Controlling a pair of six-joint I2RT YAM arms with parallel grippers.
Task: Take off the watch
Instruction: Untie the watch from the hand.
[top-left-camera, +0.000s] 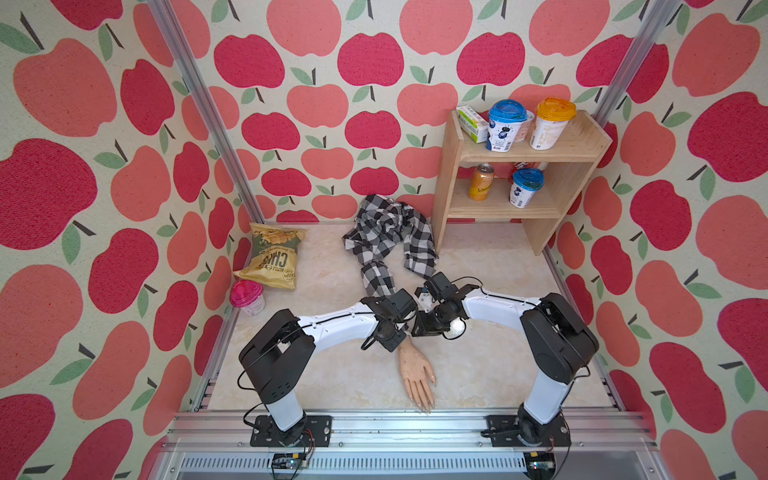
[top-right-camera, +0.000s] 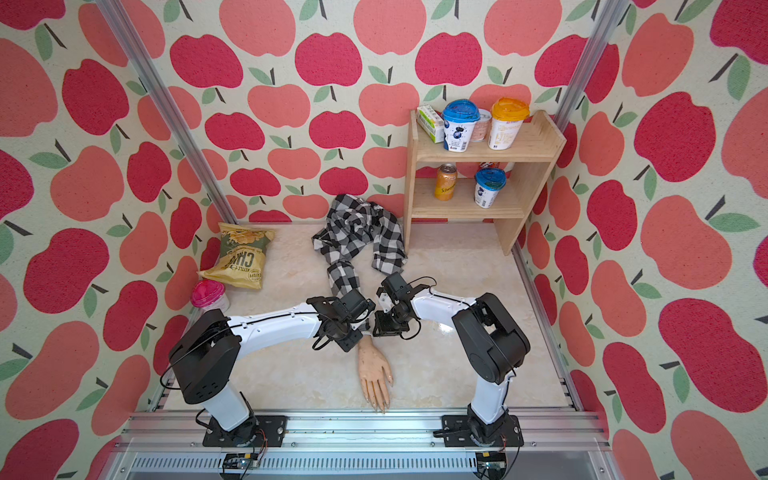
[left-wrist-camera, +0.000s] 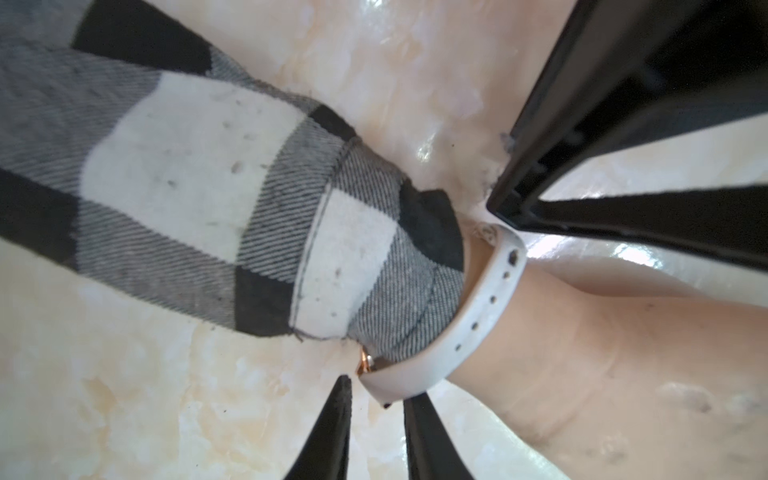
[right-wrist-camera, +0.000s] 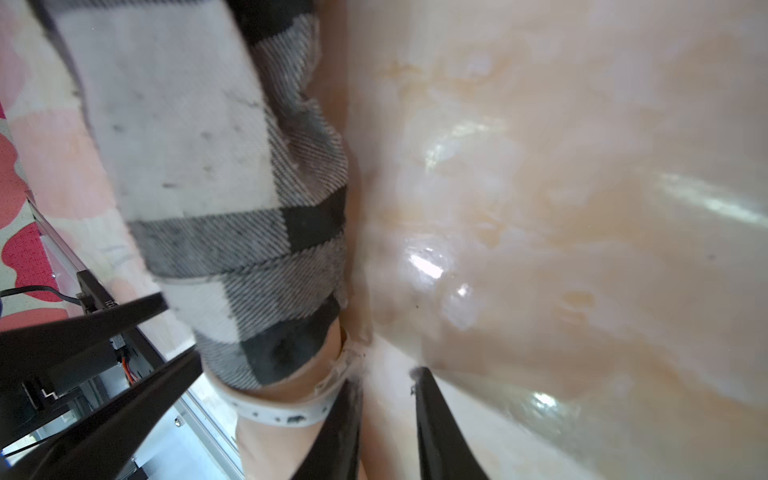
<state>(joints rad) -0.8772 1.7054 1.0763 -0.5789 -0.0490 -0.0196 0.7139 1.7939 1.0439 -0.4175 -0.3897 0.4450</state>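
Left claw (left-wrist-camera: 380, 386) set astride watch (left-wrist-camera: 486, 307) strap tail, clamp not discernible; right claw (right-wrist-camera: 385, 376) held apart, just beside strap.

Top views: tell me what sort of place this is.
Likely a staged robot test booth: apple-print walls on aluminium posts, two robot arms bolted to a front rail, and props like a mannequin hand and a wooden shelf.
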